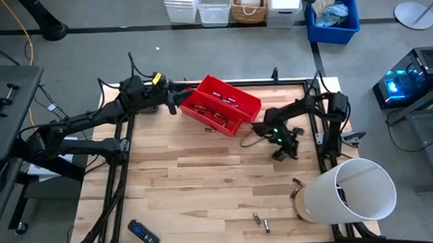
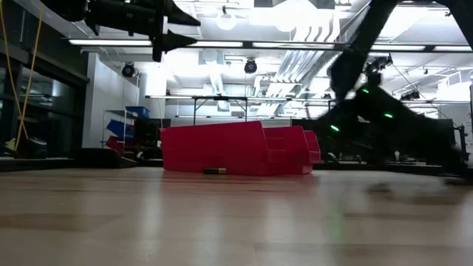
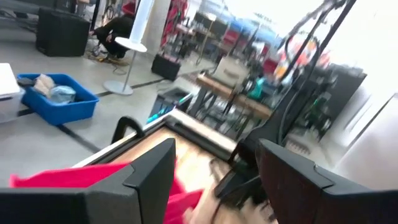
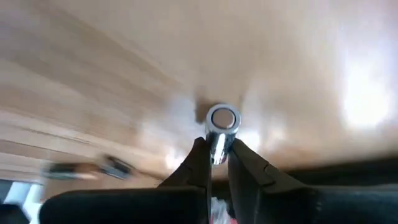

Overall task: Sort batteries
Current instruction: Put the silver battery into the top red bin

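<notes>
Right gripper pinches a battery above the table

The right gripper (image 4: 216,154) is closed tight on one silver battery (image 4: 221,124), at about three o'clock on the wooden table (image 1: 204,180), just right of the red bins (image 1: 219,105). More batteries (image 1: 262,222) lie loose near five o'clock, beside a tipped white bucket (image 1: 355,191). The left gripper (image 3: 214,171) hovers at eleven o'clock over the bins, fingers spread wide, holding nothing. A black remote (image 1: 142,233) lies at seven o'clock.

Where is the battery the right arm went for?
The battery sits clamped in the right end effector, above the table's right side, near the red bins.
</notes>
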You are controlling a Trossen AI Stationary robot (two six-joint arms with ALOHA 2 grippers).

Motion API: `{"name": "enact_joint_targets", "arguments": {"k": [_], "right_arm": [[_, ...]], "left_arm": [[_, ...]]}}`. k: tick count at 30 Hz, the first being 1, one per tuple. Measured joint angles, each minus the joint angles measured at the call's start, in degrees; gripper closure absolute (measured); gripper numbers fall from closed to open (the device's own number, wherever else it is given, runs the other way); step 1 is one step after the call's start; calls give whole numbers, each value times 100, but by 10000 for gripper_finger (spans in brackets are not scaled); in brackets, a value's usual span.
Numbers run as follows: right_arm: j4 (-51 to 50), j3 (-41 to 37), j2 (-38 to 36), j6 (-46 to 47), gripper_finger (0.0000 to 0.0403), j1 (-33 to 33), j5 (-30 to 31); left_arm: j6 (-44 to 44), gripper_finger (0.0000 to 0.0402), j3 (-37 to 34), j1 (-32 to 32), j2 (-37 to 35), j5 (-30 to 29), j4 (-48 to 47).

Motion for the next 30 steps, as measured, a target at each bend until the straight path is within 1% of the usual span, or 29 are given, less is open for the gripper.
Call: {"name": "enact_joint_targets", "arguments": {"k": [2,5,7,10,13,18,21,23,25,28,30], "right_arm": [[134,410,-44,-144,381,0,64],[565,1018,-248,-242,384,-6,324],[769,1311,-501,-246,402,-3,508],[900,1722,-1056,-186,398,-6,735],[1020,1970,-1598,35,398,-127,838],[1282,2026,-2193,525,399,-424,924],[1153,2023,-2230,817,400,-543,1145],[1136,2023,-2146,1070,402,-575,1331],[1130,2023,-1991,1287,397,-577,1359],[1008,2019,-1810,1398,372,-409,1321],[861,2019,-1713,1499,345,-234,1462]], "left_arm": [[-112,188,0,8,-2,11,148],[-116,188,0,9,-2,11,246],[-145,188,0,11,-2,11,275],[-151,188,0,8,0,11,246],[-151,188,0,13,-2,11,260],[-151,188,0,13,-2,11,268],[-170,188,0,13,-2,11,268],[-203,188,0,13,-2,11,268],[-203,188,0,13,-2,11,268],[-241,188,0,13,-2,9,266],[-320,188,0,13,-2,11,266]]}}
